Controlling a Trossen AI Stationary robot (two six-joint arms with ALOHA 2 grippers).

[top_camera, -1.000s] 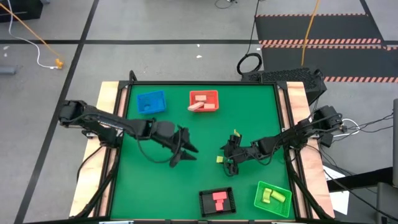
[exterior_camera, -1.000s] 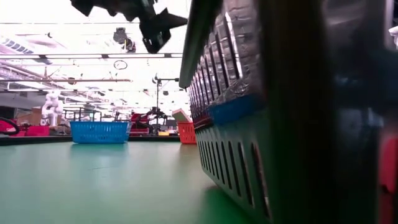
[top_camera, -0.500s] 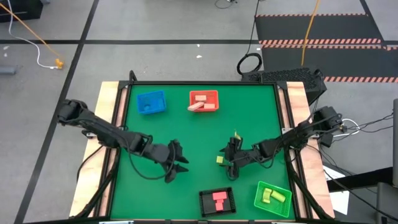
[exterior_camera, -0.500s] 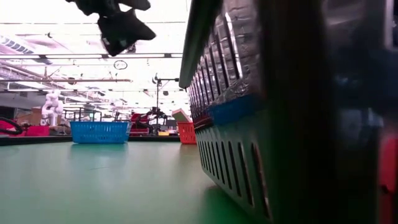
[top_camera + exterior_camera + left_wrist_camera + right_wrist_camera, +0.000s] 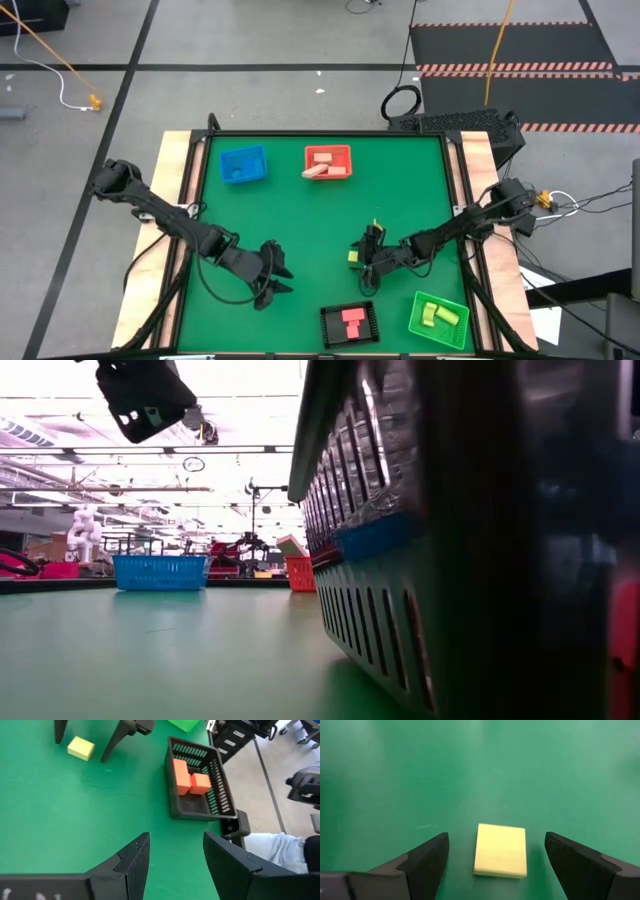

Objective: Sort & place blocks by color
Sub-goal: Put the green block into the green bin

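Right gripper (image 5: 495,862) stood low over the mat, fingers spread wide either side of a yellow block (image 5: 500,849), likely lined up to pinch it. Left gripper (image 5: 172,857) hung empty near the black tray (image 5: 348,325), jaws partly apart, holding nothing. Low view was mostly blocked by that tray's wall; green tray's (image 5: 438,318) contents were hard to make out.
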